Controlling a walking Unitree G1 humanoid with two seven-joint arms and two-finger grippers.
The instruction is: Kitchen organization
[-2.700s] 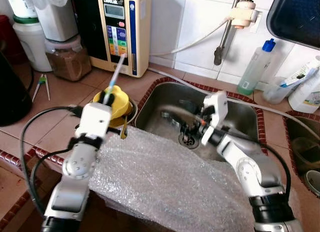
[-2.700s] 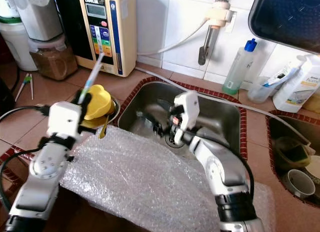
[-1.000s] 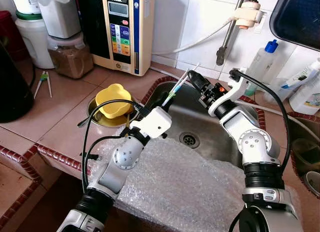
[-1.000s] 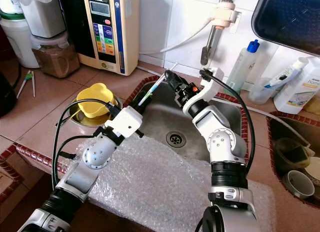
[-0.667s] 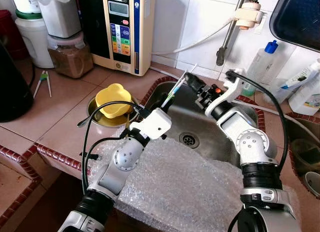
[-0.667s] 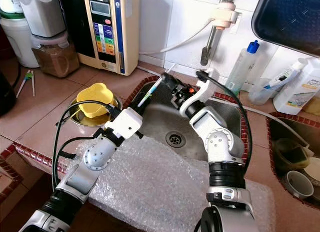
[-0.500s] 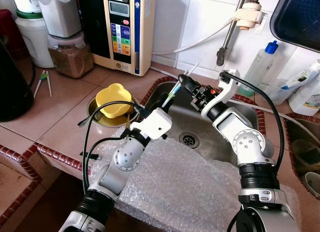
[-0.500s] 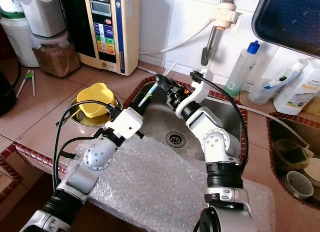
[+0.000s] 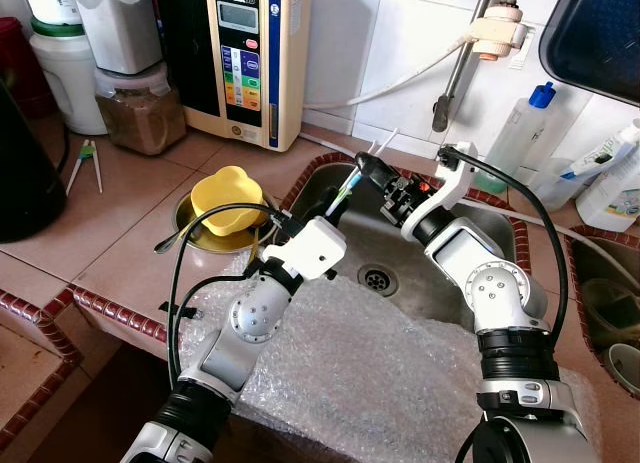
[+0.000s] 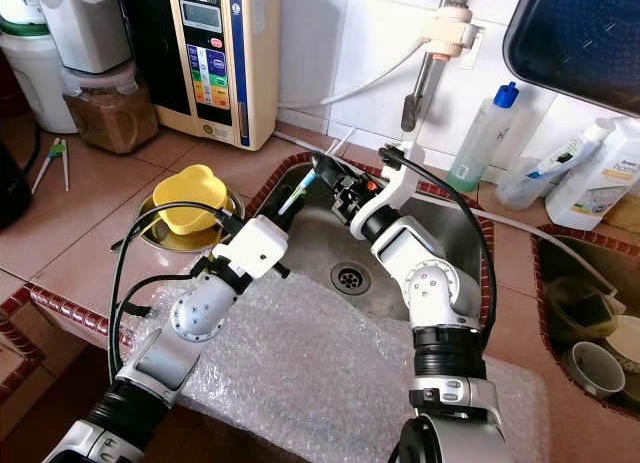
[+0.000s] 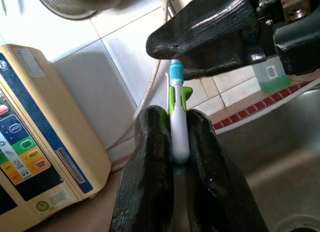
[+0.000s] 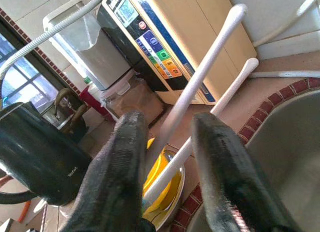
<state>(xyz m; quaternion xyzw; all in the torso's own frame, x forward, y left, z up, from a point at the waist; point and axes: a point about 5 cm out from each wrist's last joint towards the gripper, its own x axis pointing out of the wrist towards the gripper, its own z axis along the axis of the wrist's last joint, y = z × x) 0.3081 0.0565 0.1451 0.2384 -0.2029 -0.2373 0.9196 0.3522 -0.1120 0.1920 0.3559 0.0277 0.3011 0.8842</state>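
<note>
Over the sink (image 9: 470,208), near its back left corner: left gripper (image 9: 337,199) clamped on the lower part of a thin white straw pair (image 11: 176,117) with green and blue fittings, both fingers (image 11: 150,157) pressed tight to the shaft. Right gripper (image 10: 322,173) now brought in from the right to the same sticks, where a second ago it stood a little apart and nearer the tap; fingers (image 12: 120,167) spread wide, one either side of the white shafts (image 12: 200,91), not yet closed on them. Reads as a hand-over about to happen, left to right, with the closing grasp not yet made.

Long axis tilted: low end at the left gripper, upper white tips (image 9: 386,138) up and away toward the tiled wall, above the sink rim. Yellow bowl (image 9: 227,197) on the counter left of the sink, well clear. Bubble wrap (image 9: 380,383) draped over the front edge.
</note>
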